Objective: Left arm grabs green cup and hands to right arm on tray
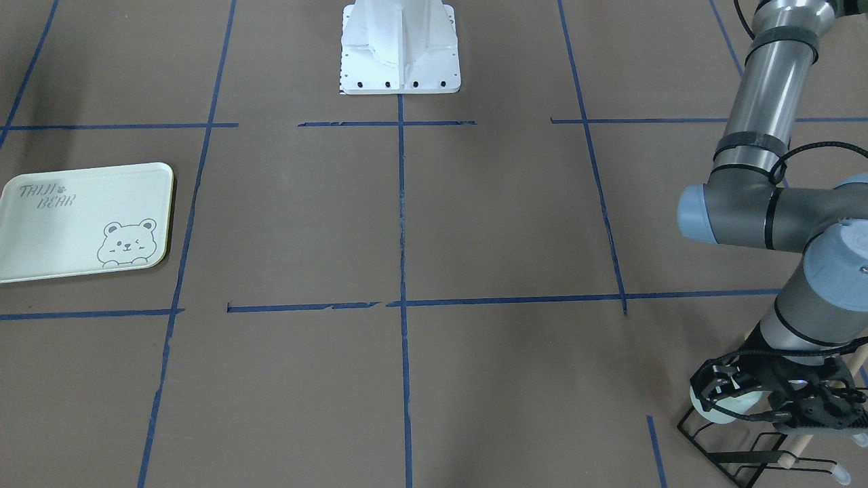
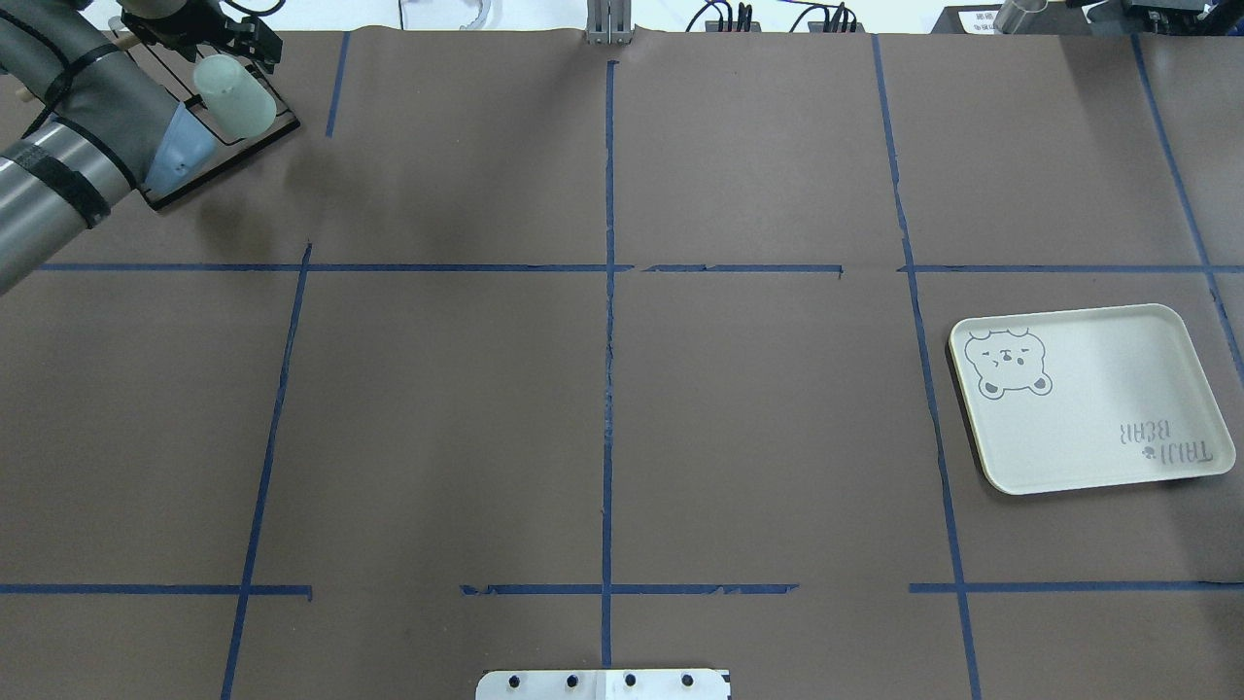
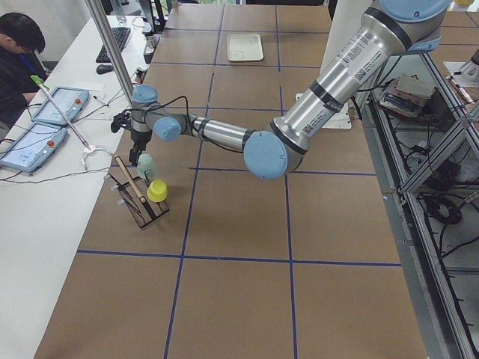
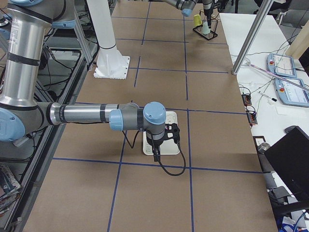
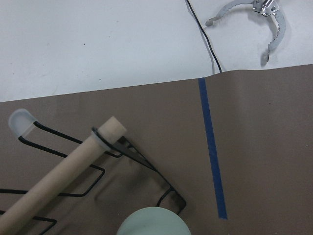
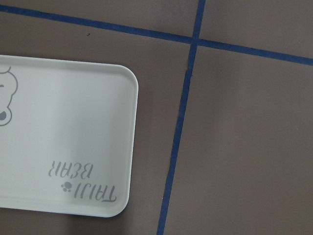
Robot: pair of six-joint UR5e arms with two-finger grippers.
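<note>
Table (image 2: 437, 389): left claw (image 1: 723, 397) nearing green cup (image 2: 233, 97) on wire rack (image 1: 746, 456); right claw (image 4: 161, 145) beside tray (image 2: 1088, 428); grips unclear.

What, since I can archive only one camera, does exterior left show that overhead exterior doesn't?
Only exterior left: a yellow cup on the black wire rack, and an operator at a side table. Only overhead exterior: the bear drawing and lettering on the tray, readable. Both: the left arm reaching to the green cup at the rack, and the tray.
</note>
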